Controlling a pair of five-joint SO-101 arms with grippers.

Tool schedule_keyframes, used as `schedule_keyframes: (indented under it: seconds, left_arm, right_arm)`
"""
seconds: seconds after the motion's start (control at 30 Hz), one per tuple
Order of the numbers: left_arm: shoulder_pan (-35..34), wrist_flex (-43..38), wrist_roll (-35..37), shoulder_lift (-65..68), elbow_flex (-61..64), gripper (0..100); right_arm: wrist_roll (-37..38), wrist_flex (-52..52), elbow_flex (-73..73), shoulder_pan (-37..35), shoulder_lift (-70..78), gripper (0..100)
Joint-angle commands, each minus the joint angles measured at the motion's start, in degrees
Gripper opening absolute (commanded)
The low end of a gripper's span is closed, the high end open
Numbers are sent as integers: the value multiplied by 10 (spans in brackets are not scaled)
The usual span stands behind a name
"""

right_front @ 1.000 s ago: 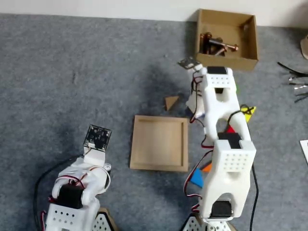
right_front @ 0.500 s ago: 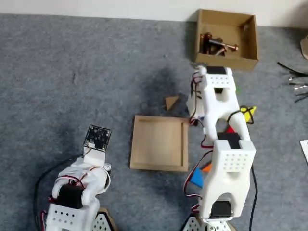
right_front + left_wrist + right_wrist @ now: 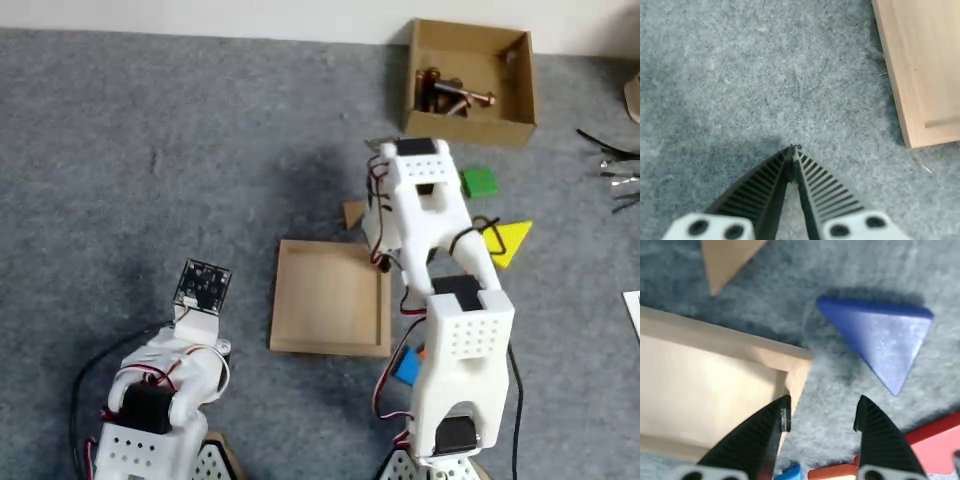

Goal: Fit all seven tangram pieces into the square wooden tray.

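Observation:
The square wooden tray [image 3: 330,246] lies with nothing in it at the table's middle. My right gripper [image 3: 822,415] is open, low over the carpet just off the tray's corner [image 3: 790,371]. A dark blue triangle [image 3: 880,337] lies beyond its fingertips, apart from them. A tan triangle [image 3: 352,212] sits just past the tray's far edge. A green square [image 3: 479,182] and a yellow triangle [image 3: 508,240] lie to the right of the right arm. Red [image 3: 935,442], orange [image 3: 832,472] and light blue [image 3: 407,367] pieces lie by the arm's base side. My left gripper [image 3: 792,150] is shut and holds nothing, left of the tray [image 3: 920,65].
A cardboard box [image 3: 470,68] with copper-coloured metal parts stands at the back right. Cables lie at the table's right edge. Grey carpet spreads wide and bare to the left and back of the tray.
The right arm has swung left toward the tray's far right corner, uncovering the green square and the yellow triangle. The left arm has not moved.

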Motion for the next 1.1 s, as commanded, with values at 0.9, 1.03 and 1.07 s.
schedule_keyframes:
  seconds: [0.9, 1.03, 1.07]
  left_arm:
    - [8, 3, 4, -2, 11, 5]
    - [8, 3, 4, -2, 11, 5]
    - [8, 3, 4, -2, 11, 5]
  right_arm:
    - [460, -109, -3, 54, -81, 205]
    - [506, -109, -3, 58, -60, 206]
    - [520, -109, -2, 58, -54, 207]
